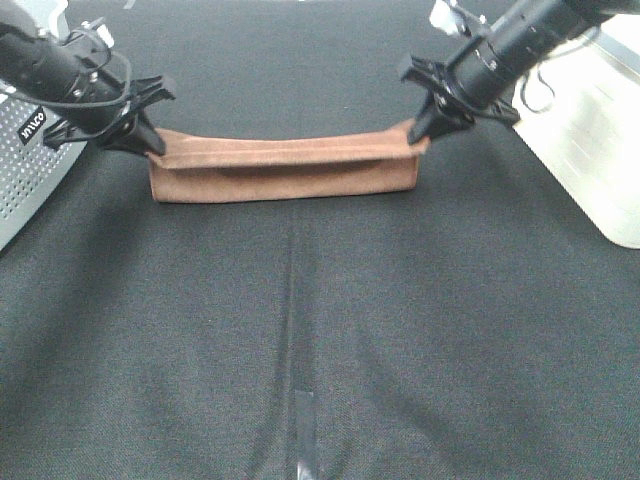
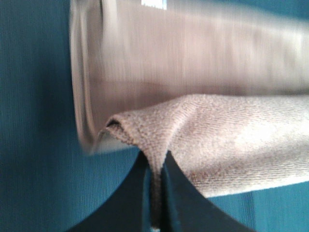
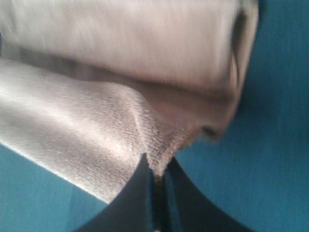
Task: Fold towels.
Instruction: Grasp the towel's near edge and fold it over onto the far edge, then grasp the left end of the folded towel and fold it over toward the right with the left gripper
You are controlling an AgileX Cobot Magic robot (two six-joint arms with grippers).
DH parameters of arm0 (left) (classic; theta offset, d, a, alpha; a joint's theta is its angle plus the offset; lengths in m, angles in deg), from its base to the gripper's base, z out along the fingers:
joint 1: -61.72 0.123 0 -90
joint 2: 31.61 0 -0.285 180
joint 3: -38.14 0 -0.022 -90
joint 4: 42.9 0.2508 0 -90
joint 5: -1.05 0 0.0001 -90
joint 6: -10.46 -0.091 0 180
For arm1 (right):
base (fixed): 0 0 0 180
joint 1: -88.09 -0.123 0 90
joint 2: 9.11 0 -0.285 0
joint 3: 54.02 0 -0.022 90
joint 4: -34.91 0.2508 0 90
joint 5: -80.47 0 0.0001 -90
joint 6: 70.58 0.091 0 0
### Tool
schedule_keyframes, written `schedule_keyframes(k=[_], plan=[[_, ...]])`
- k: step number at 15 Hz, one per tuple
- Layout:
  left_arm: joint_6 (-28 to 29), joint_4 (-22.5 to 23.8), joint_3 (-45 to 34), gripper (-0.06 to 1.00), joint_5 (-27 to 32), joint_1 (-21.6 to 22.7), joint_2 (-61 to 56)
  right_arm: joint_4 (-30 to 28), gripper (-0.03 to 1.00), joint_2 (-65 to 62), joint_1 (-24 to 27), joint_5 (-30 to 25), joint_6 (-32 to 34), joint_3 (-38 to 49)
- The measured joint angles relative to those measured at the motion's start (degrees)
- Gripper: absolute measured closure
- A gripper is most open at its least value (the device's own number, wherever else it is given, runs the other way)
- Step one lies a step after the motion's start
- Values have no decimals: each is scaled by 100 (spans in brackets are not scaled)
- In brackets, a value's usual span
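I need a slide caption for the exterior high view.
The left gripper and right gripper pinch far corners of a folded reddish-brown towel on black cloth.

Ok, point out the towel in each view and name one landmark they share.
Exterior high: towel lies centre, in the upper half.
Left wrist: spans the frame; left tool pinches its corner.
Right wrist: spans the frame; right tool pinches the other corner.
Shared landmark: the lifted upper layer.

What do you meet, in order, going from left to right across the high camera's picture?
White perforated housing → left gripper → reddish-brown towel, pinched at both far corners → right gripper → white box.
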Motion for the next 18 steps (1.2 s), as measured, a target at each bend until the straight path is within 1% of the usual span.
schedule_keyframes(k=[2, 5, 6, 8, 9, 10, 11, 12, 13, 14, 15, 16, 17, 18], plan=[[92, 6, 470, 93, 6, 0, 350, -74, 97, 544, 0, -201, 74, -825], [109, 46, 842, 93, -384, 0, 739, -183, 97, 1226, 0, -258, 195, -1673], [120, 46, 859, 93, -533, 0, 854, -195, 97, 1398, 0, -252, 195, -1816], [126, 46, 871, 93, -665, 0, 997, -229, 97, 1558, 0, -166, 212, -1839], [132, 46, 871, 91, -705, 0, 1077, -235, 97, 1558, 0, -103, 218, -1839], [160, 46, 871, 86, -716, 0, 1100, -235, 97, 1558, 0, -63, 218, -1845], [172, 52, 871, 77, -739, 0, 1112, -235, 93, 1558, 0, -63, 218, -1862], [189, 52, 871, 62, -785, 0, 1112, -235, 84, 1558, 0, -69, 218, -1862], [189, 52, 888, 48, -831, 0, 1112, -229, 70, 1558, 0, -92, 218, -1879], [189, 52, 888, 48, -831, 0, 1112, -229, 70, 1558, 0, -92, 218, -1879], [189, 57, 894, 35, -837, 0, 1112, -223, 51, 1558, 0, -166, 246, -1891], [189, 57, 894, 25, -837, 0, 1100, -223, 34, 1558, 0, -275, 327, -1908], [189, 92, 894, 21, -825, 0, 1083, -235, 22, 1558, 0, -401, 338, -1977], [189, 126, 900, 19, -802, 17, 1066, -258, 17, 1558, 0, -659, 344, -2149]])
